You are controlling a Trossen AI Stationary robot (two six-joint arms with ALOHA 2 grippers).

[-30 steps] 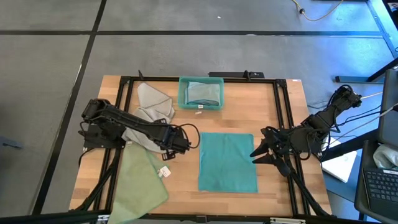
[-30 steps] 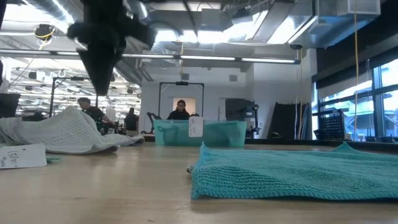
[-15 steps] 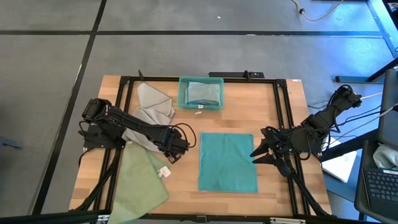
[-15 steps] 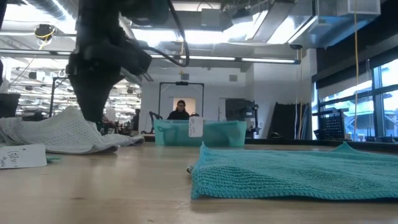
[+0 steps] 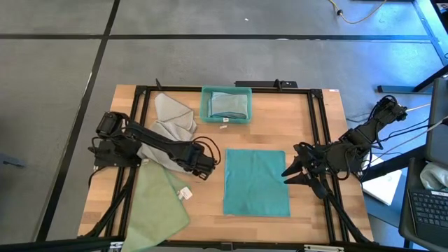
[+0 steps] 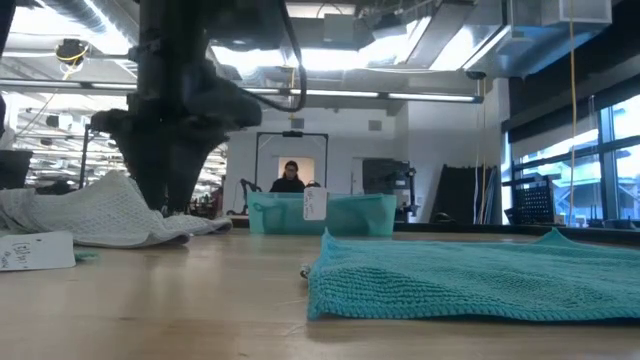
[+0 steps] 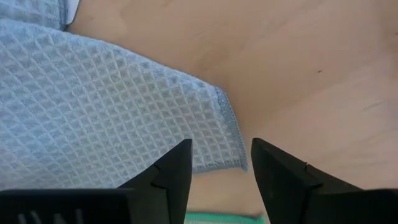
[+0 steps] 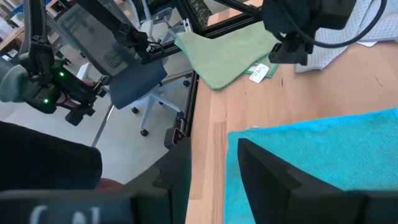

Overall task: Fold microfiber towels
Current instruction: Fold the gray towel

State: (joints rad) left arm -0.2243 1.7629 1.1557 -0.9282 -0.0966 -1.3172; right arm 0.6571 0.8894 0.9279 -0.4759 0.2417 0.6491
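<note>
my left gripper (image 5: 208,166) hangs parted and empty over the corner of the light grey waffle-weave towel (image 7: 106,106) at ten o'clock; right gripper (image 5: 288,171) waits part-open, empty, at the flat teal towel's (image 5: 256,182) three o'clock edge

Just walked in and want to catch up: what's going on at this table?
A two-armed robot is folding towels. The left claw, open, hangs low over the corner of the grey towel and holds nothing. The right claw waits open at the edge of the teal towel, which lies flat mid-table. A green towel hangs over the front corner, and another sits in the bin.
</note>
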